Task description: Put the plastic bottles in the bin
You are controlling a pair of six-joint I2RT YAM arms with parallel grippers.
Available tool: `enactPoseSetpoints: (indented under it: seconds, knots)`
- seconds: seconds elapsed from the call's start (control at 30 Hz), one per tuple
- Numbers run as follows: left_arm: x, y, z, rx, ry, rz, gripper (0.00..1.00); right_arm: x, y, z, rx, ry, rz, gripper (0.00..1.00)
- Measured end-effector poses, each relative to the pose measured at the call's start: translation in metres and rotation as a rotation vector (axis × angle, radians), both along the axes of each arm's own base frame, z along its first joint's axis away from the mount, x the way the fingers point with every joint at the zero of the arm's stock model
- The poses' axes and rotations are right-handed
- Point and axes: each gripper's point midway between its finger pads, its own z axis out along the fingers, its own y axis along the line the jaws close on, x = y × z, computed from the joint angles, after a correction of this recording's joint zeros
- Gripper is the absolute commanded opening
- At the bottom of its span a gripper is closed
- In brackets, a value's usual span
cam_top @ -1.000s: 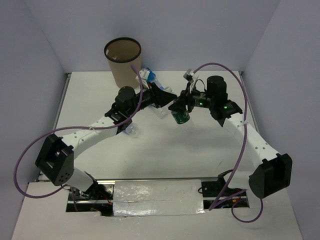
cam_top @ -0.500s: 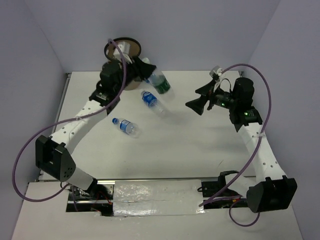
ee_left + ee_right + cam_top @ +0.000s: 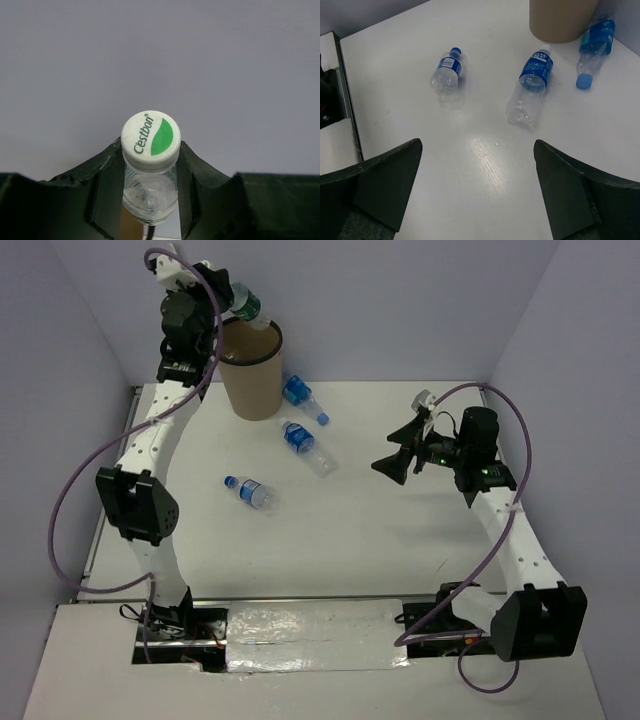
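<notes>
I hold green-label bottle (image 3: 150, 137) in left gripper (image 3: 222, 290) over bin (image 3: 250, 380) | right gripper (image 3: 477, 185) gaping, empty | risk: bottle (off-centre) may clip rim, bounce out

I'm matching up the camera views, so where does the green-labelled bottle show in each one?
Top external: green-labelled bottle upper left, tilted at the rim of the bin.
Left wrist: centre, cap toward camera, held by the left end effector.
Right wrist: not in it.
Shared landmark: the bin, upper left in top external, top right in right wrist.
</notes>
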Motion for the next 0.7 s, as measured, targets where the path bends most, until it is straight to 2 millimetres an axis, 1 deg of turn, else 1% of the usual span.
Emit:
enactPoseSetpoints:
  seconds: [0.03, 0.07, 0.13, 0.17, 0.2, 0.23, 0.27, 0.33, 0.37, 0.4, 0.43, 0.47, 0.53, 0.6, 0.63, 0.7]
  knots:
    - [0.011, 0.003, -0.003, 0.006, -0.003, 0.026, 0.0, 0.003, 0.0, -0.004, -0.001, 0.012, -0.001, 1.0]
    - [0.022, 0.004, -0.01, 0.02, 0.005, 0.047, 0.0, 0.006, 0.0, -0.009, -0.003, 0.025, -0.001, 1.0]
    - [0.043, 0.007, -0.029, 0.04, 0.032, 0.085, 0.0, 0.012, 0.0, -0.017, -0.005, 0.051, -0.001, 1.0]
    - [0.055, 0.008, -0.044, 0.055, 0.058, 0.101, 0.03, 0.014, 0.0, -0.022, -0.005, 0.065, -0.001, 1.0]
    - [0.067, 0.008, -0.059, 0.07, 0.087, 0.114, 0.1, 0.017, 0.0, -0.026, -0.007, 0.081, -0.003, 1.0]
    - [0.076, 0.007, -0.071, 0.081, 0.111, 0.118, 0.22, 0.02, 0.0, -0.03, -0.008, 0.092, -0.004, 1.0]
    - [0.086, 0.007, -0.086, 0.101, 0.142, 0.122, 0.51, 0.023, 0.0, -0.034, -0.01, 0.107, -0.007, 1.0]
    - [0.099, 0.004, -0.119, 0.128, 0.213, 0.117, 0.75, 0.031, -0.001, -0.039, -0.015, 0.123, -0.016, 1.0]
    - [0.101, 0.003, -0.132, 0.141, 0.249, 0.11, 0.96, 0.036, -0.001, -0.041, -0.019, 0.127, -0.024, 1.0]
    - [0.102, 0.002, -0.144, 0.153, 0.283, 0.102, 0.99, 0.042, 0.001, -0.042, -0.024, 0.128, -0.03, 1.0]
    - [0.102, 0.0, -0.153, 0.158, 0.307, 0.087, 0.99, 0.049, 0.002, -0.044, -0.034, 0.128, -0.044, 1.0]
    - [0.101, -0.002, -0.154, 0.158, 0.316, 0.077, 0.99, 0.058, 0.005, -0.045, -0.045, 0.126, -0.054, 1.0]
    - [0.096, -0.006, -0.153, 0.166, 0.325, 0.044, 1.0, 0.078, 0.019, -0.052, -0.078, 0.136, -0.074, 1.0]
    - [0.087, -0.01, -0.143, 0.17, 0.324, 0.014, 0.99, 0.1, 0.042, -0.061, -0.128, 0.143, -0.095, 1.0]
    - [0.08, -0.013, -0.135, 0.172, 0.325, -0.007, 0.99, 0.11, 0.054, -0.068, -0.15, 0.15, -0.104, 1.0]
    - [0.061, -0.018, -0.114, 0.177, 0.311, -0.052, 0.99, 0.129, 0.077, -0.086, -0.199, 0.169, -0.133, 1.0]
